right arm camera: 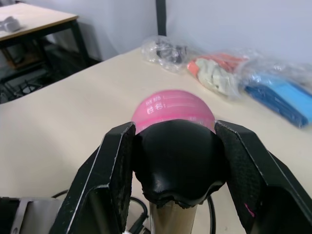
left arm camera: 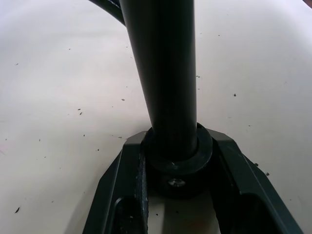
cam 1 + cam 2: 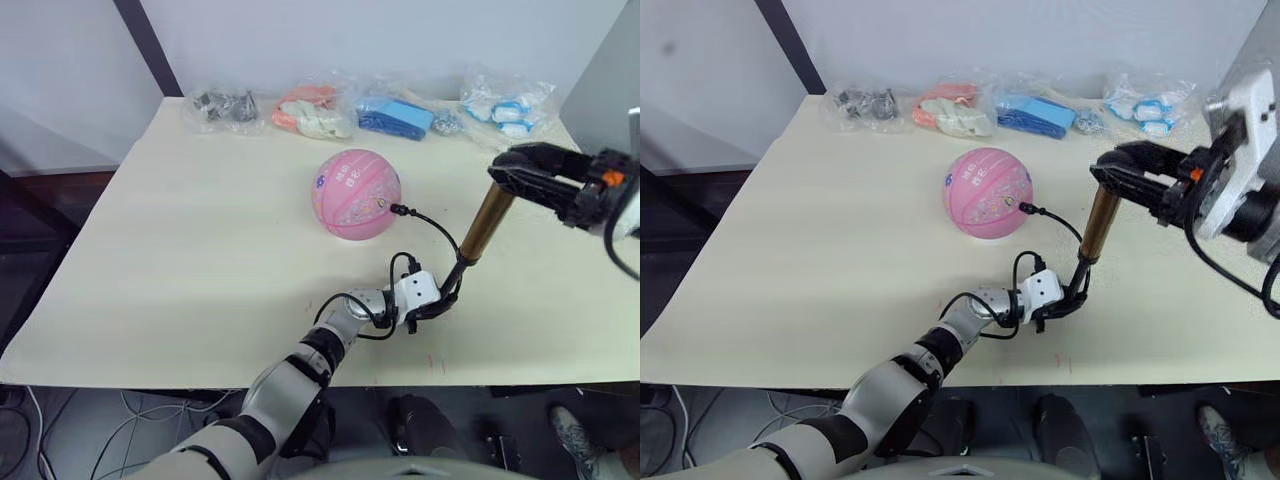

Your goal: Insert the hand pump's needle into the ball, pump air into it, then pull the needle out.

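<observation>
So the setup is a pale cream table [image 3: 180, 270] pushed up against a white wall, with a row of clear plastic bags of odds and ends along the far edge [image 3: 315, 112]. The ball [image 3: 356, 194] sits roughly mid-table, a bit toward the far side, and the needle [image 3: 397, 209] fitting is already plugged into its side facing the robot's right, so the insertion part looks done as far as I can tell. From there the thin black hose [image 3: 437, 232] loops down to the bottom of the hand pump [image 3: 487, 223], which stands tilted just to the right of the ball, well apart from it. The left gripper [image 3: 436, 303] is clamped snug around the pump's black lower end right at the table, both fingers pressed against it in the left wrist view. The right gripper [image 3: 520, 172] is up top, fingers closed around the black handle [image 1: 179, 165] with the pads on either side of it. The gold barrel shows full length and I can't really see any rod pulled out, so my guess is it's mid-pumping or just about to start a stroke. Still left: the pumping itself, then pulling the needle back out of the ball.
</observation>
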Robot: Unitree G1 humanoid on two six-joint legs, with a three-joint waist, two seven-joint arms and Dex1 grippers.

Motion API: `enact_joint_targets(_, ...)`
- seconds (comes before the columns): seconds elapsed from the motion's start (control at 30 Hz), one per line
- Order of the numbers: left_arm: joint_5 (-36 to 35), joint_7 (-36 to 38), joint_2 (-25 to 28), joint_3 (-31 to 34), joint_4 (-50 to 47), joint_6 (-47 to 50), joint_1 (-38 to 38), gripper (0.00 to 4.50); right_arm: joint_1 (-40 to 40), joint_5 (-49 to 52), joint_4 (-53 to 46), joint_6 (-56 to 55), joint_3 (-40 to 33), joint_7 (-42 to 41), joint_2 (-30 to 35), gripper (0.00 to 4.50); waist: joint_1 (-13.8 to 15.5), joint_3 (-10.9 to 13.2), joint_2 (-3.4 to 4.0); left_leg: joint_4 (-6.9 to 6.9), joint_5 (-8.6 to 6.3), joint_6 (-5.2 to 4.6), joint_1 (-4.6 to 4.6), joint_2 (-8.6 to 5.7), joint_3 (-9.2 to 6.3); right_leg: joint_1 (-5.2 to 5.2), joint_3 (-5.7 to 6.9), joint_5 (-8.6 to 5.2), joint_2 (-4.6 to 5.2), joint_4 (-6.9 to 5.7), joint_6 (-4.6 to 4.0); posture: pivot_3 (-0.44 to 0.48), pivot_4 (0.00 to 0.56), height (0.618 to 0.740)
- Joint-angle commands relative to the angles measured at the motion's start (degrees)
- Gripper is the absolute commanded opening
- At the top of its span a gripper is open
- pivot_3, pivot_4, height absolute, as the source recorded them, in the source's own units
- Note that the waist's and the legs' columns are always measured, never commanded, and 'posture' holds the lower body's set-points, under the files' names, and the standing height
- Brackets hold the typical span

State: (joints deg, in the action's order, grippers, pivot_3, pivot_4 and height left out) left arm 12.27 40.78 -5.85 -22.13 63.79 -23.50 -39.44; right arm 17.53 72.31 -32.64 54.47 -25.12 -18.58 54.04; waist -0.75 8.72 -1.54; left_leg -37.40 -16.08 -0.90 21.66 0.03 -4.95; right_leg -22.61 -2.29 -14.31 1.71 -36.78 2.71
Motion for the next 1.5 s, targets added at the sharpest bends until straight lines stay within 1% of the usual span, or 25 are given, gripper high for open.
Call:
enact_joint_targets(0.03, 3.13, 0.25, 2.64, -1.55, 5.38, 3.20, 3.18, 1.14, -7.77, -7.83, -2.61, -2.53, 4.26, 0.64, -3.44, 2.06, -0.10, -0.28, -0.11, 0.00, 0.00, 0.00, -0.02, 0.01, -0.01, 0.02, 0.00, 0.00, -0.06, 0.00, -0.01, 0.000, 0.150, 0.740)
enact_joint_targets(0.13, 3.18, 0.23, 2.68, -1.60, 5.36, 3.31, 3.23, 1.14, -13.84, -13.47, -2.63, -6.15, 10.53, -0.19, -8.52, 2.06, -0.19, -0.54, -0.24, 0.00, 0.00, 0.00, -0.14, 0.04, 0.00, 0.08, -0.05, -0.05, -0.17, -0.01, 0.07, 0.000, 0.150, 0.740)
enact_joint_targets(0.2, 3.19, 0.13, 2.66, -1.62, 5.43, 3.35, 3.27, 1.14, -17.40, -19.04, -0.07, -8.99, 15.72, -1.53, -11.28, 2.06, -0.19, -0.68, -0.35, 0.01, 0.00, 0.00, -0.27, 0.08, 0.00, 0.16, -0.06, -0.11, -0.28, -0.01, 0.14, 0.000, 0.150, 0.740)
enact_joint_targets(0.23, 3.19, 0.12, 2.65, -1.65, 5.44, 3.36, 3.29, 1.14, -19.02, -22.16, 1.81, -10.63, 18.46, -2.24, -12.60, 2.06, -0.22, -0.72, -0.43, 0.02, 0.00, 0.00, -0.43, 0.12, -0.02, 0.30, -0.05, -0.14, -0.35, -0.01, 0.13, 0.000, 0.150, 0.740)
enact_joint_targets(0.27, 3.17, 0.14, 2.63, -1.67, 5.38, 3.35, 3.32, 1.14, -20.36, -24.86, 3.38, -12.06, 20.64, -2.97, -13.58, 2.06, -0.27, -0.82, -0.56, 0.11, -0.01, 0.00, -0.78, 0.16, -0.02, 0.60, -0.05, -0.18, -0.39, 0.03, 0.10, 0.000, 0.150, 0.740)
enact_joint_targets(0.3, 3.13, 0.14, 2.60, -1.66, 5.33, 3.35, 3.32, 1.14, -21.36, -26.91, 4.66, -13.16, 22.20, -3.59, -14.43, 2.06, -0.30, -0.95, -0.60, 0.29, -0.02, 0.01, -1.06, 0.20, -0.02, 0.99, -0.02, -0.30, -0.40, 0.07, -0.01, 0.000, 0.150, 0.740)
enact_joint_targets(0.33, 3.10, 0.14, 2.58, -1.66, 5.29, 3.35, 3.33, 1.14, -21.99, -28.34, 5.45, -13.95, 23.09, -4.13, -15.06, 2.06, -0.36, -1.04, -0.65, 0.33, -0.04, 0.02, -1.12, 0.27, -0.03, 1.08, 0.01, -0.36, -0.41, 0.07, -0.08, 0.000, 0.150, 0.740)
enact_joint_targets(0.47, 3.03, -0.01, 2.64, -1.58, 5.25, 3.33, 3.30, 1.14, -23.66, -34.07, 8.92, -16.64, 27.95, -5.87, -17.94, 2.06, -0.36, -1.44, -0.82, 0.43, -0.03, 0.02, -1.44, 0.42, -0.16, 1.11, 0.13, -0.41, -0.65, 0.04, -0.18, 0.000, 0.150, 0.740)
enact_joint_targets(0.53, 3.00, 0.00, 2.77, -1.52, 5.25, 3.33, 3.29, 1.14, -23.57, -34.87, 8.78, -16.85, 27.95, -6.37, -18.55, 2.06, -0.36, -1.65, -0.88, 0.60, -0.03, 0.02, -1.64, 0.42, -0.13, 1.23, 0.10, -0.44, -0.65, 0.04, -0.23, 0.000, 0.150, 0.740)
enact_joint_targets(0.6, 3.03, 0.02, 2.87, -1.52, 5.26, 3.32, 3.36, 1.14, -23.20, -35.06, 8.16, -16.51, 27.15, -6.88, -18.77, 2.06, -0.35, -1.76, -0.99, 0.81, -0.04, 0.02, -1.90, 0.42, -0.13, 1.42, 0.11, -0.52, -0.65, 0.05, -0.36, 0.000, 0.150, 0.740)
enact_joint_targets(0.73, 3.10, -0.02, 2.82, -1.59, 5.29, 3.35, 3.44, 1.14, -22.14, -34.25, 6.99, -15.68, 24.64, -7.18, -18.28, 2.06, -0.34, -1.83, -0.98, 0.88, -0.04, 0.02, -1.92, 0.44, -0.18, 1.42, 0.15, -0.55, -0.65, 0.05, -0.42, 0.000, 0.150, 0.740)
enact_joint_targets(0.87, 3.13, -0.05, 2.57, -1.65, 5.33, 3.35, 3.49, 1.14, -18.20, -29.09, 3.20, -12.66, 17.89, -6.27, -16.21, 2.06, -0.30, -1.73, -0.85, 0.88, -0.03, 0.03, -1.90, 0.41, -0.16, 1.40, 0.14, -0.55, -0.61, 0.06, -0.41, 0.000, 0.150, 0.740)
enact_joint_targets(0.93, 3.15, -0.03, 2.56, -1.67, 5.38, 3.33, 3.48, 1.14, -15.37, -25.44, 1.12, -10.32, 14.23, -5.77, -14.35, 2.06, -0.24, -1.63, -0.72, 0.88, -0.03, 0.03, -1.89, 0.40, -0.15, 1.40, 0.14, -0.55, -0.60, 0.07, -0.41, 0.000, 0.150, 0.740)
enact_joint_targets(0.97, 3.15, -0.01, 2.56, -1.68, 5.39, 3.32, 3.49, 1.14, -13.93, -23.47, 0.36, -9.19, 12.51, -5.40, -13.53, 2.06, -0.12, -1.21, -0.42, 0.88, -0.03, 0.03, -1.89, 0.39, -0.15, 1.39, 0.13, -0.55, -0.60, 0.07, -0.41, 0.000, 0.150, 0.740)
enact_joint_targets(1.03, 3.20, -0.03, 2.47, -1.66, 5.53, 3.38, 3.39, 1.14, -11.52, -20.16, -0.14, -6.86, 9.85, -4.70, -12.29, 2.06, 0.02, -1.12, -0.36, 0.86, -0.02, 0.03, -1.71, 0.31, -0.12, 1.24, 0.11, -0.53, -0.51, 0.07, -0.37, 0.000, 0.150, 0.740)
enact_joint_targets(1.1, 3.24, 0.06, 2.40, -1.68, 5.61, 3.38, 3.36, 1.14, -8.72, -16.54, -0.36, -4.46, 6.89, -4.35, -10.27, 2.06, 0.06, -0.91, -0.13, 0.85, -0.02, 0.03, -1.64, 0.31, -0.14, 1.19, 0.13, -0.53, -0.52, 0.07, -0.38, 0.000, 0.150, 0.740)
enact_joint_targets(1.2, 3.28, 0.23, 2.35, -1.69, 5.63, 3.35, 3.32, 1.14, -3.76, -10.59, 0.13, -1.51, 2.83, -3.19, -7.20, 2.06, 0.09, -0.63, 0.23, 0.65, -0.01, 0.03, -1.12, 0.20, -0.15, 0.83, 0.15, -0.47, -0.40, 0.07, -0.31, 0.000, 0.150, 0.740)
enact_joint_targets(1.23, 3.28, 0.24, 2.34, -1.68, 5.62, 3.36, 3.31, 1.14, -3.03, -9.57, 0.27, -0.91, 2.34, -2.79, -6.77, 2.06, 0.10, -0.56, 0.23, 0.61, -0.01, 0.03, -1.04, 0.17, -0.16, 0.78, 0.16, -0.46, -0.38, 0.06, -0.30, 0.000, 0.150, 0.740)
enact_joint_targets(1.3, 3.31, 0.18, 2.26, -1.69, 5.68, 3.34, 3.22, 1.14, 2.27, -4.58, 1.68, 0.62, -0.39, -1.59, -3.82, 2.06, 0.08, -0.35, 0.14, 0.54, -0.01, 0.03, -0.97, 0.09, -0.21, 0.77, 0.24, -0.44, -0.25, 0.07, -0.30, 0.000, 0.150, 0.740)
enact_joint_targets(1.37, 3.33, 0.14, 2.23, -1.69, 5.76, 3.29, 3.18, 1.14, 6.87, -0.54, 3.24, 1.71, -2.26, -0.47, -1.09, 2.06, -0.02, -0.03, 0.39, 0.44, -0.01, 0.02, -0.93, 0.05, -0.14, 0.76, 0.22, -0.38, -0.13, 0.07, -0.20, 0.000, 0.150, 0.740)
enact_joint_targets(1.4, 3.33, 0.15, 2.24, -1.69, 5.78, 3.26, 3.18, 1.14, 8.28, 0.77, 3.86, 2.10, -2.65, 0.02, -0.16, 2.06, -0.01, 0.03, 0.41, 0.36, -0.01, 0.02, -0.90, 0.02, -0.13, 0.76, 0.20, -0.35, -0.06, 0.07, -0.15, 0.000, 0.150, 0.740)
enact_joint_targets(1.5, 3.34, 0.25, 2.25, -1.69, 5.80, 3.24, 3.19, 1.14, 12.12, 3.39, 5.87, 3.16, -3.28, 0.50, 3.24, 2.06, 0.02, 0.16, 0.19, 0.30, -0.01, 0.02, -0.83, 0.00, -0.15, 0.75, 0.27, -0.35, -0.03, 0.07, -0.10, 0.000, 0.150, 0.740)
